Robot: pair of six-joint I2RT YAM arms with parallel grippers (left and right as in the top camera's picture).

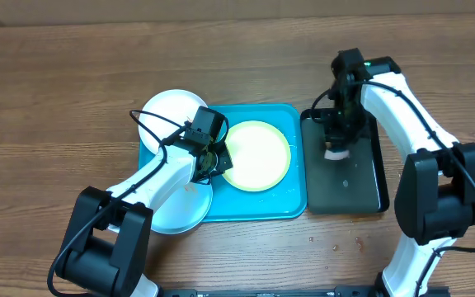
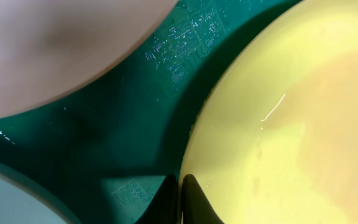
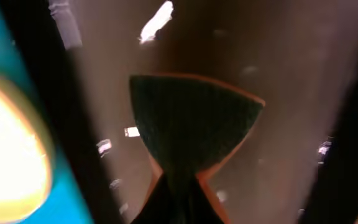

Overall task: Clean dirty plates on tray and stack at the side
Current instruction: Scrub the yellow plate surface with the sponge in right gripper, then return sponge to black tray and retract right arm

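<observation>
Left pincer (image 2: pixel 180 198) clamped on yellow-green plate (image 2: pixel 291 124) rim at nine o'clock; right pincer (image 1: pixel 335 145) clamped on sponge (image 3: pixel 191 130) over black tray (image 1: pixel 361 186).

Inspected all three views: no lettering, label, brand mark, number or sign can be read on anything. The only candidate is a patch of fine glinting lines on the tray (image 2: pixel 185 43) in the left wrist view. It is too blurred to make out as writing.
</observation>
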